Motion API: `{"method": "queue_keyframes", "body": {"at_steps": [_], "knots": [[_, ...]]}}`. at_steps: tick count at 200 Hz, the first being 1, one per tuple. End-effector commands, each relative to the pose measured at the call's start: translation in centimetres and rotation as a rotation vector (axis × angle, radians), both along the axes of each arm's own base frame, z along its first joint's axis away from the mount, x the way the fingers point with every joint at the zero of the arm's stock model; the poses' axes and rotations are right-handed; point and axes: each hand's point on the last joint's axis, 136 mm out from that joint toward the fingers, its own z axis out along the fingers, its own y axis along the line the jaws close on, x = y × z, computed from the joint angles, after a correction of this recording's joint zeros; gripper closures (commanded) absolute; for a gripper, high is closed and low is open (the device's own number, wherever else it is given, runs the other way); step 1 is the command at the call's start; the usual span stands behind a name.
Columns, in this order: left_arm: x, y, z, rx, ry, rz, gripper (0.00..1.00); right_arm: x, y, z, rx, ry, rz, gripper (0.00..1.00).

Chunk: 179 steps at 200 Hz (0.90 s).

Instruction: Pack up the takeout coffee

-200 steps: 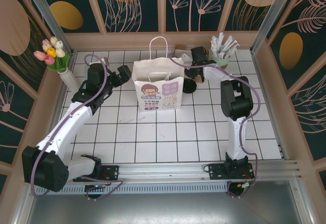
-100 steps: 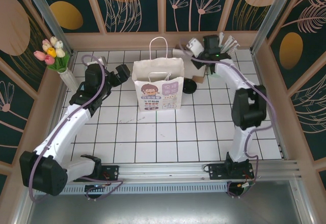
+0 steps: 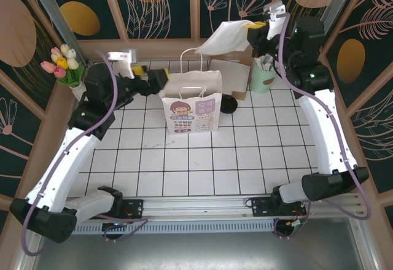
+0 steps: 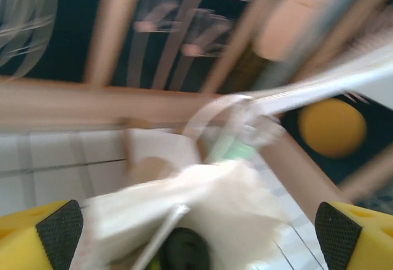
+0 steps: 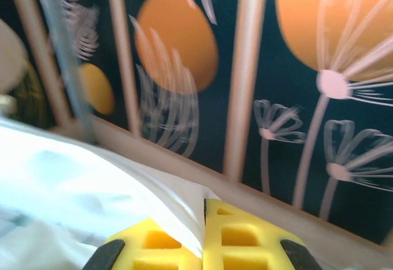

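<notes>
Presently the takeout coffee (image 3: 228,103) is seen on the tiled table (image 3: 202,159), just beside the right-hand face of the white paper bag (image 3: 190,104) and outside it, well apart from both sets of fingers. The right gripper (image 3: 255,29) is held high above the back of the table, above and behind the cup. Its yellow fingertips (image 5: 242,239) are pressed together on the edge of a thin white sheet (image 3: 228,38), which hangs out to the left over the bag's handles. The left gripper (image 3: 151,75) is held at the bag's upper left corner, on the far side of the bag from the cup, with its fingers spread wide and nothing gripped between them (the wrist view is too blurred for contact with the bag's rim to be judged). A mint-green cup of straws (image 3: 263,78) is found behind and to the right of the coffee, beneath the raised right arm. Compared with a second ago, the coffee and the bag have not been moved. The right gripper, then low by the cup behind the bag, has been lifted well clear with the sheet, and the left gripper has been raised from the bag's left side to its top edge
</notes>
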Motion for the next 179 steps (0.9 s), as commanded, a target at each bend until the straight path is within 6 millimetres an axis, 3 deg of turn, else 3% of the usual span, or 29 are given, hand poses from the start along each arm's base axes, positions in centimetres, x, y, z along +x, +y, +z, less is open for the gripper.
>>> {"method": "queue_keyframes", "body": {"at_steps": [1, 13, 36, 64, 85, 99, 126, 150, 167, 179], "knots": [[-7.2, -5.8, 5.1, 0.092, -0.322, -0.436, 0.01, -3.1, 4.2, 1.2, 0.133, 0.111, 0.168, 1.00], [-8.2, -6.5, 5.3, 0.113, -0.372, -0.513, 0.01, -3.4, 5.1, 1.5, 0.142, 0.123, 0.174, 1.00], [-5.8, -5.0, 5.9, 0.183, -0.466, -0.331, 0.01, -4.7, 7.0, 1.0, 0.110, 0.088, 0.256, 1.00], [-5.5, -4.5, 5.6, 0.314, -0.565, -0.309, 0.01, -5.2, 8.0, 0.6, 0.092, 0.063, 0.325, 1.00], [-2.8, -5.2, 5.2, 0.383, -0.541, -0.281, 0.01, -7.1, 9.8, 0.7, 0.082, 0.036, 0.490, 1.00], [-1.2, -5.9, 4.7, 0.428, -0.547, -0.280, 0.01, -7.3, 10.8, 0.5, 0.079, 0.030, 0.534, 1.00], [-1.1, -8.5, 4.3, 0.416, -0.548, -0.446, 0.01, -6.4, 13.0, -0.2, 0.101, 0.073, 0.578, 1.00], [2.9, -8.5, 3.6, 0.439, -0.529, -0.301, 0.02, -7.4, 14.8, -0.2, 0.108, 0.091, 0.690, 1.00], [3.4, -8.7, 2.8, 0.473, -0.544, -0.311, 0.13, -7.3, 14.6, -0.2, 0.108, 0.081, 0.695, 1.00], [3.1, -8.8, 1.9, 0.498, -0.539, -0.348, 0.37, -7.3, 14.0, -0.1, 0.107, 0.078, 0.693, 1.00]]}}
